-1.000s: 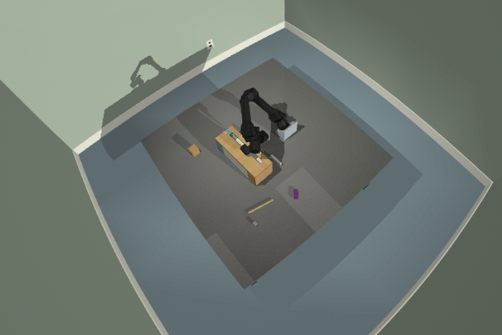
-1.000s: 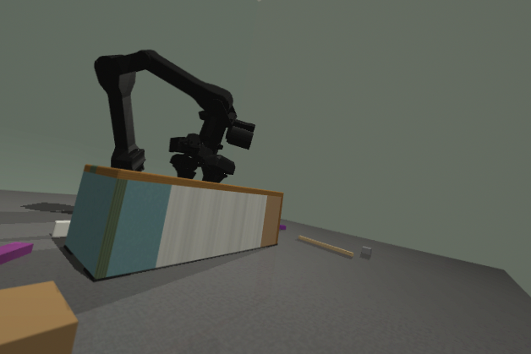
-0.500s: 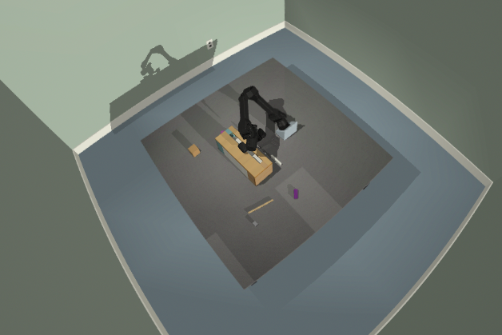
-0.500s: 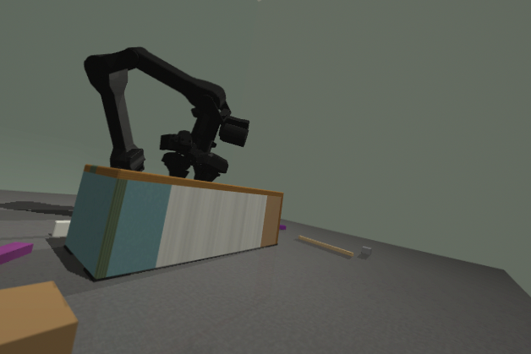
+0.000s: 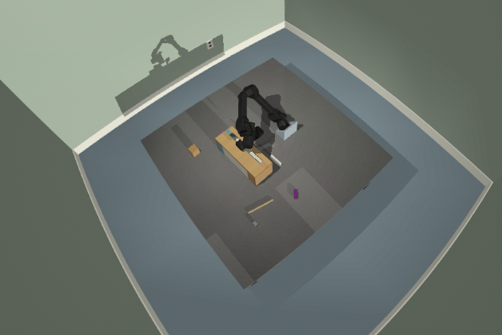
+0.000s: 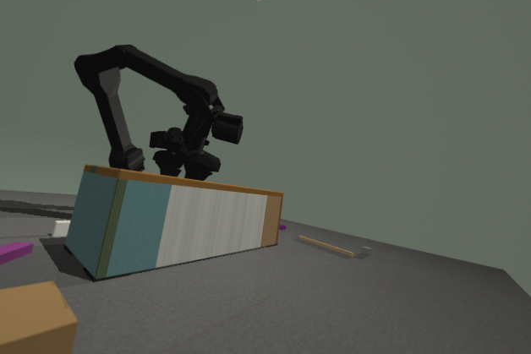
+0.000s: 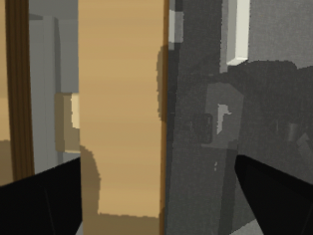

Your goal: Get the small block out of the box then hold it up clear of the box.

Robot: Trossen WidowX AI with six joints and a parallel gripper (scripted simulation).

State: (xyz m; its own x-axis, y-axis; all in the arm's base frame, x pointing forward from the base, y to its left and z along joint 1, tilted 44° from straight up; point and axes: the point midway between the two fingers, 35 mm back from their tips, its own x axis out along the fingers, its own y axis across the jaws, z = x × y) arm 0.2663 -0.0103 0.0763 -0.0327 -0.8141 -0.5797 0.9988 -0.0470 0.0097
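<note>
Gripper straddles a top board while the block sits inside the box

The robot's gripper (image 5: pixel 245 145) (image 6: pixel 183 176) (image 7: pixel 170 158) is over the wooden box (image 5: pixel 243 156) (image 6: pixel 210 220) (image 7: pixel 122 110), its fingers standing wide apart with nothing clamped between them. In the wrist view, a top board of the box runs through the gap between the fingertips. At 9 o'clock in that view, a small tan block (image 7: pixel 67 121) shows inside the box, partly hidden by the board; how far it is from either end cannot be told.

The box stands upright on the grey table (image 5: pixel 336 152) (image 6: pixel 300 307) (image 7: pixel 279 45). Seen from above and measured from the box, the pale blue piece (image 5: pixel 286 132) at the foot of the arm (image 5: pixel 242 107) (image 6: pixel 158 73) is at 2 o'clock. A white bar (image 5: pixel 276 160) (image 6: pixel 62 228) (image 7: pixel 241 30) lies near at 3, a purple piece (image 5: pixel 296 193) (image 6: pixel 282 227) at 4, a thin wooden stick (image 5: pixel 260 206) (image 6: pixel 325 246) at 5, a little grey cube (image 5: pixel 255 223) (image 6: pixel 366 248) near 6, and an orange-brown chunk (image 5: pixel 193 150) (image 6: pixel 34 319) at 9.
</note>
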